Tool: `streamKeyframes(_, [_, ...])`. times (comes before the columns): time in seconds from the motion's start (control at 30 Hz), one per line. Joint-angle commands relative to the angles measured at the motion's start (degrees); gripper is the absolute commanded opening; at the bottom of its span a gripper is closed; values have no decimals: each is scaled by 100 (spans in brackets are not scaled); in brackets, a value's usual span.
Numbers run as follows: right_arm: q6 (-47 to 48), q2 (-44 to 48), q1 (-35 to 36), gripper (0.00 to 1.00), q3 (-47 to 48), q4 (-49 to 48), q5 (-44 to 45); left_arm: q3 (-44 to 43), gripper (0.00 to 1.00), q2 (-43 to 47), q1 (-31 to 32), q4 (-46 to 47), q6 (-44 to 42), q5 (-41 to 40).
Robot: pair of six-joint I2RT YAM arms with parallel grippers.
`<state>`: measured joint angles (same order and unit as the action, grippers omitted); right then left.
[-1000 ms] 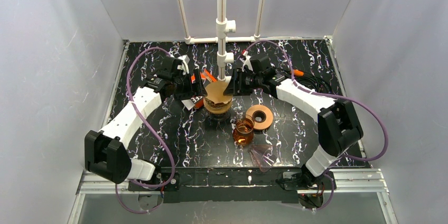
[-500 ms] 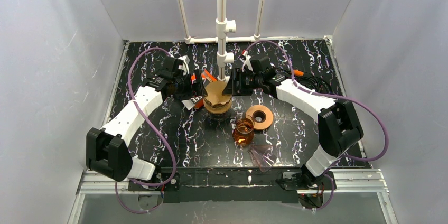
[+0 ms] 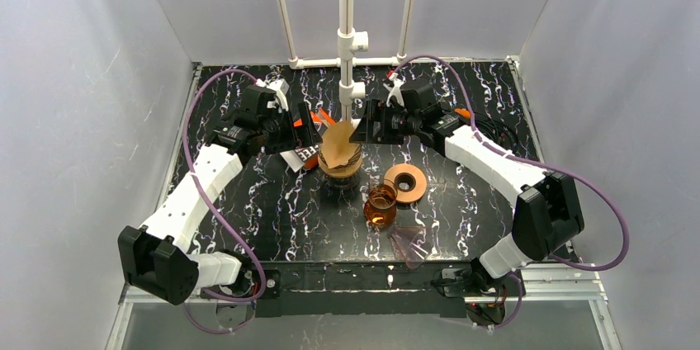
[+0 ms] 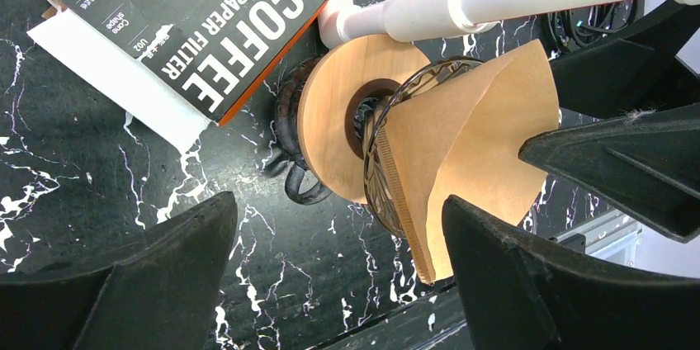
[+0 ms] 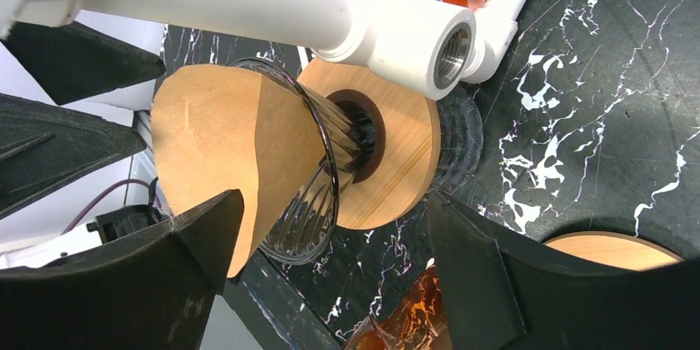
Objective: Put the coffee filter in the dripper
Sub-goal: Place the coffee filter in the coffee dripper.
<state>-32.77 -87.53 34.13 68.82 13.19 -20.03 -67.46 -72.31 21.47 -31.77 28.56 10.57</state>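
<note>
The brown paper coffee filter [image 3: 336, 144] sits as a cone inside the glass dripper [image 3: 341, 167], its top sticking out above the rim. The dripper has a wooden collar [image 4: 330, 119] and stands on a dark glass base. In the left wrist view the filter [image 4: 487, 135] fills only part of the dripper [image 4: 376, 160]. It also shows in the right wrist view [image 5: 215, 127], inside the ribbed glass [image 5: 309, 201]. My left gripper [image 3: 316, 134] [image 4: 338, 284] is open, just left of the dripper. My right gripper [image 3: 364, 130] [image 5: 330, 284] is open, just right of it, one finger close by the filter's edge.
A coffee filter box [image 3: 302, 155] [image 4: 182, 28] lies left of the dripper. A white pipe stand [image 3: 347, 36] rises right behind it. A wooden ring [image 3: 406, 182], an amber glass jar [image 3: 380, 205] and a clear cone [image 3: 409, 244] sit to the front right.
Both wrists have risen and drawn a little toward the back. The filter stays in the dripper. Both grippers remain open.
</note>
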Motion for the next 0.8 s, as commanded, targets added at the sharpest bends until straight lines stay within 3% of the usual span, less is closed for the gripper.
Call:
streamKeyframes(0.0, [58,241,-63,91,199,17,13,-151,93,152,-36,-204,-43,107])
streamKeyframes(0.13, [57,243,-78,88,140,12,29,-95,92,78,-42,-173,-52,117])
streamKeyframes(0.43, [170,196,-143,70,48,107,83,9,87,-165,-37,-135,-129,-24])
streamKeyframes(0.77, [608,216,-163,64,299,651,558,-132,82,-203,-42,-456,-341,-573])
